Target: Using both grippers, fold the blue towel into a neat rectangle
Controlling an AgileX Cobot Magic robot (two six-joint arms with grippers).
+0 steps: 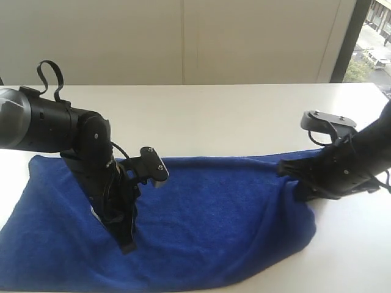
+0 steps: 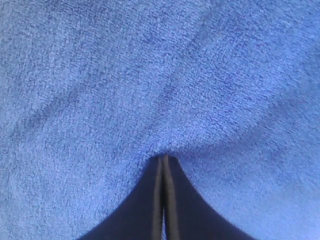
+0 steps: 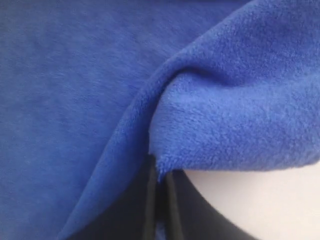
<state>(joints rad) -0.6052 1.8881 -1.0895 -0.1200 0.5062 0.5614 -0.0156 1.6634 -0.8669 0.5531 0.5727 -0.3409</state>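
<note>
Because the towel point(image 1: 220, 207) lies across the bench point(image 1: 244, 116) with its long axis running from one arm to the other, the coming fold looks to turn on its right end. That end points at the right hand point(image 1: 301, 194) and rises off the bench to meet it, while the rest of the cloth stretches away toward the left arm. The right hand is clenched on the towel. Its wrist view shows a fold of the edge bunched over the closed tips, with bare bench just beside it.

The left hand point(image 1: 127, 244) is clenched too, its tips pressed down into the pile toward the left end and close to the near edge. Creases run to the tips, as a pinch would make, but I cannot tell whether cloth sits between them. The right hand is plainly nearer the raised end. I judge it would carry that end along the long axis toward the left hand.
</note>
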